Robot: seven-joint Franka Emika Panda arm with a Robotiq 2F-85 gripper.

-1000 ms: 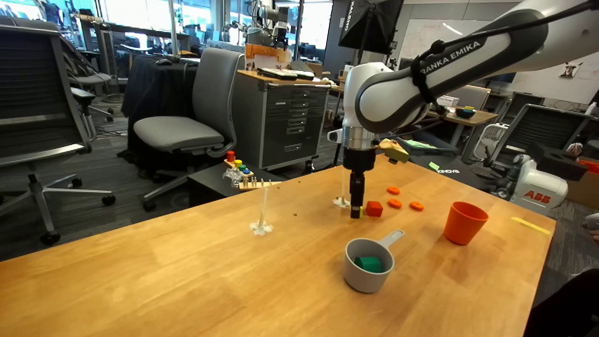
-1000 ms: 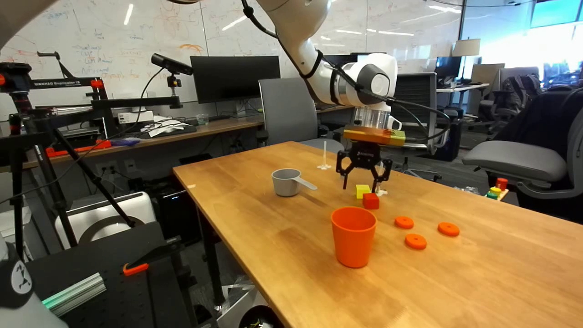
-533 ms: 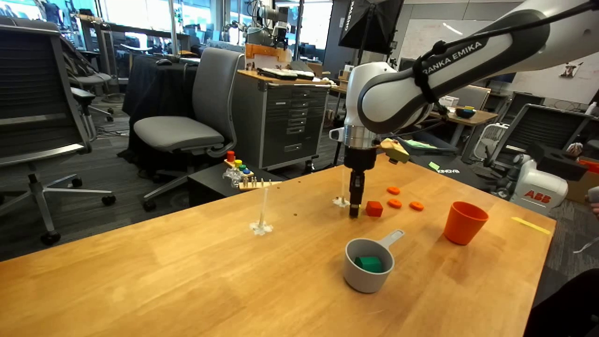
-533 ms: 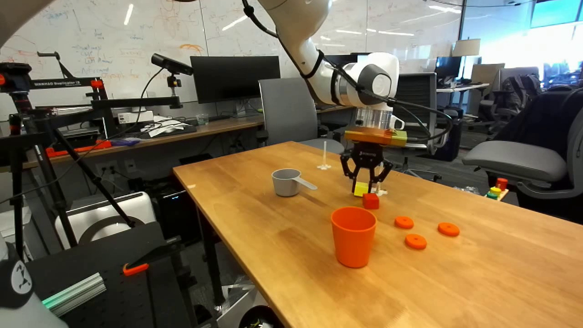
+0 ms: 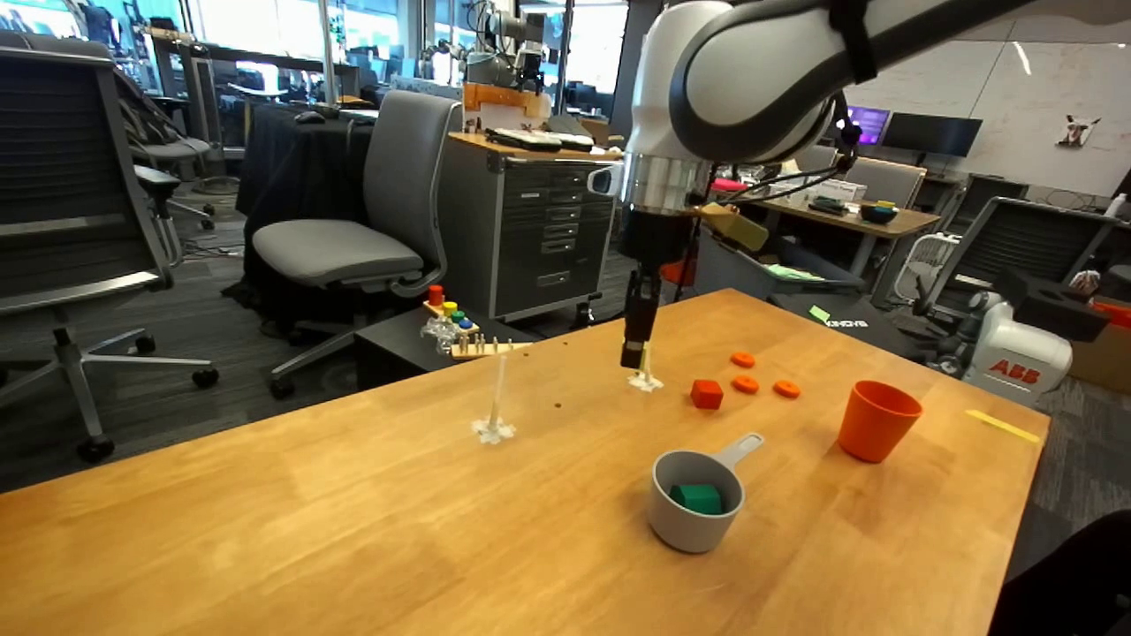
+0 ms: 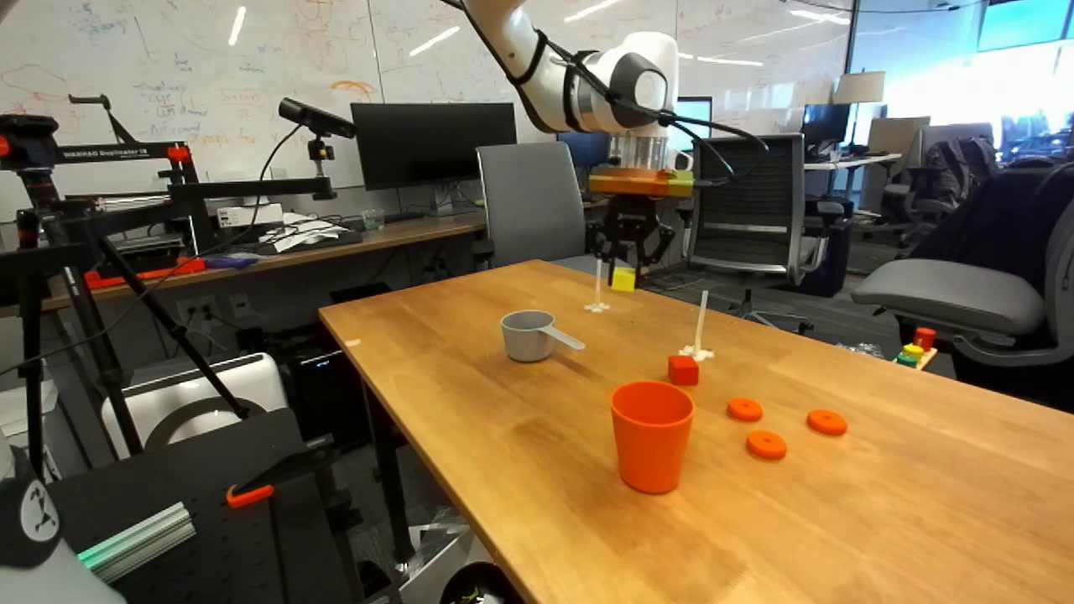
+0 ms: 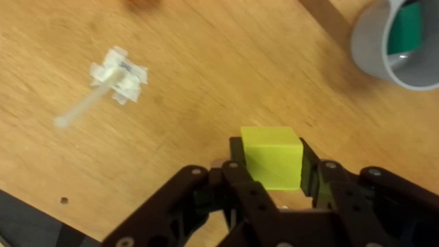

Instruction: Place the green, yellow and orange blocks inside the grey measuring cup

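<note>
Yellow block (image 7: pixel 273 168) could end up outside the grey measuring cup (image 5: pixel 689 535) if released off-centre: the green block (image 7: pixel 407 29) already takes up part of the cup's floor, so the newcomer may perch, lean on the rim and tumble out. Swinging low, the pincer (image 6: pixel 623 280) might also catch either of the 2 pale sticks (image 6: pixel 701 325) near the far edge of the worktop (image 5: pixel 353 530) — a higher path looks safer. The pincer's jaws stand only as wide as the yellow block, pressed to 2 opposite sides; it hangs between them — above the worktop, inside that far edge, well apart from the cup.
</note>
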